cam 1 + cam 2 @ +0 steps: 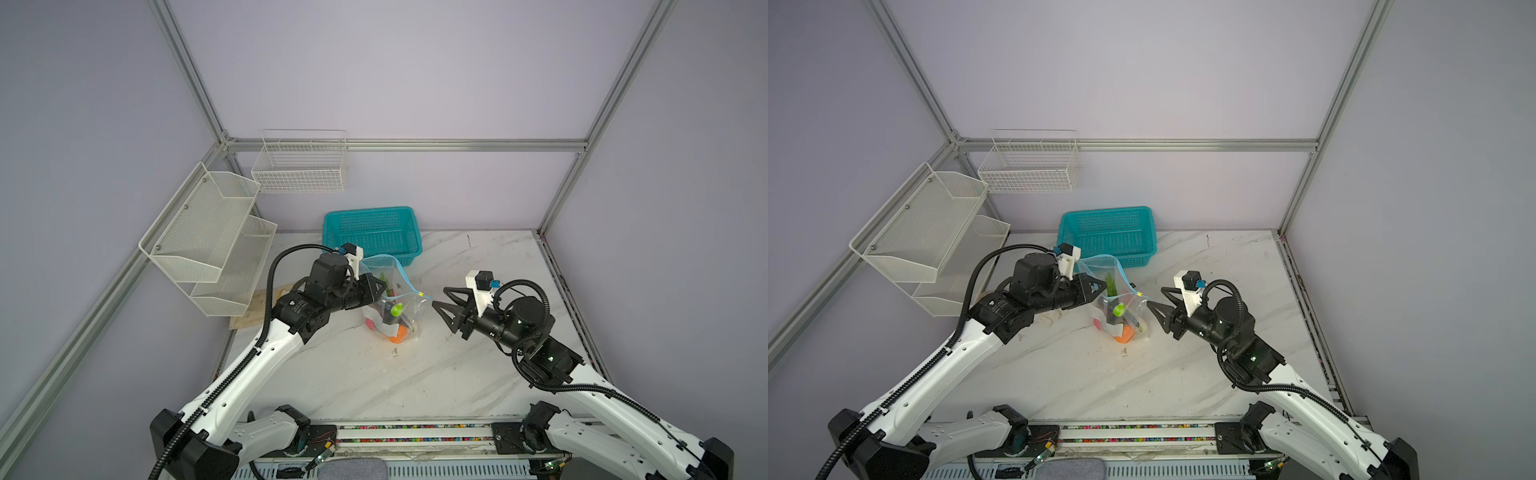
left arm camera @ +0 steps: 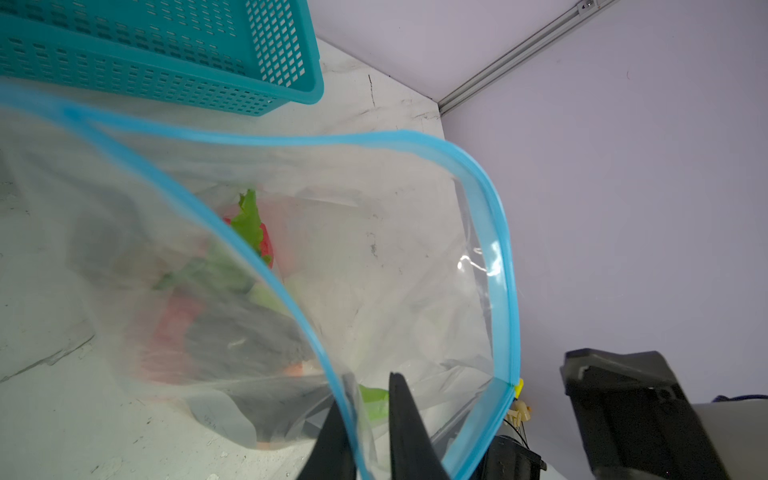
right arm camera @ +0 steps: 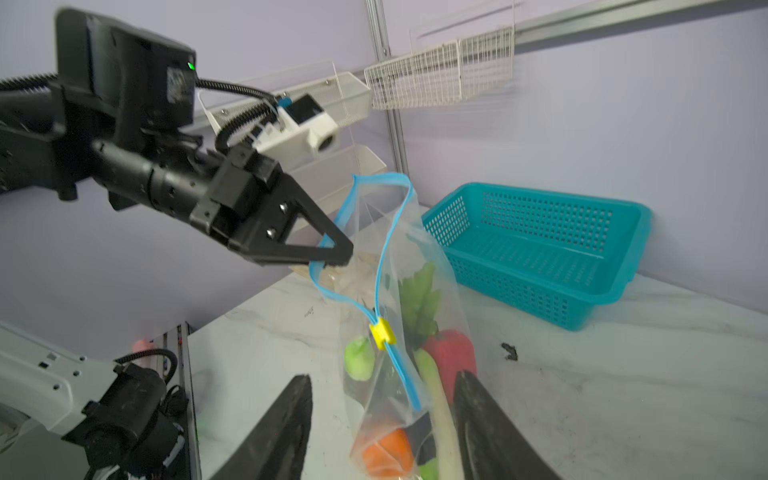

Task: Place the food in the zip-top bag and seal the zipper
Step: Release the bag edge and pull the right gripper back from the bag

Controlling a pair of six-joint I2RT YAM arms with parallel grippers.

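on the marble bench [image 1: 374,374], the right gripper [image 1: 439,296] hangs with jaws apart just beside the bag [image 1: 415,306], which stands upright with the food [image 3: 451,357] inside. the left gripper [image 3: 337,254] is clamped on its open blue zipper [image 3: 384,257]. a teal basket [image 1: 374,237] sits behind.

Lit brightly and evenly, with only faint shadows; glints on the zip-top bag [image 2: 374,249], blurred close to the lens.
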